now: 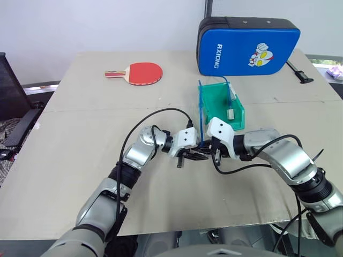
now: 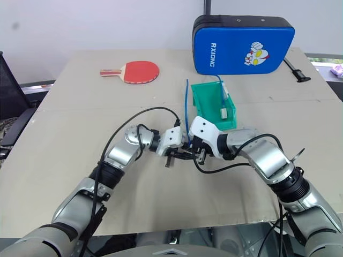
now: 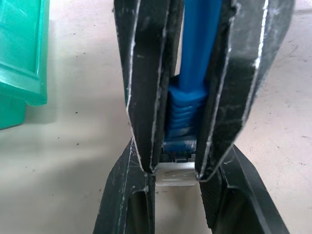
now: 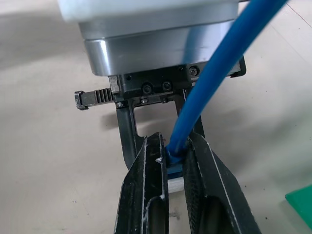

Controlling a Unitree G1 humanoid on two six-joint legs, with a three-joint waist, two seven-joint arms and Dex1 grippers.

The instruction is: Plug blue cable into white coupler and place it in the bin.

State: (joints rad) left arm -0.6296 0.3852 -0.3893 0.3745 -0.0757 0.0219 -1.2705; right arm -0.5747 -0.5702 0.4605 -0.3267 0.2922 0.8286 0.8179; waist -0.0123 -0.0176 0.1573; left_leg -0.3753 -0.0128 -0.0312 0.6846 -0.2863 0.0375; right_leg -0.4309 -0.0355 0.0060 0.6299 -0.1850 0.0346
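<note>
Coupler [image 3: 175,174] mostly hidden between black fingers [image 3: 146,97], only a white sliver visible. Cable [image 3: 197,44] plug end buried in the grip, seating can't be told. Cable's upper run cut off by frame edge in both wrist views. Bin [image 3: 22,53] cropped at the edge.

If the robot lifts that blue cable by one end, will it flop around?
Probably only a little. The cable rises from the tools in a smooth arc, so it seems springy rather than limp. Being thin, it looks light; its free end may sway.
</note>
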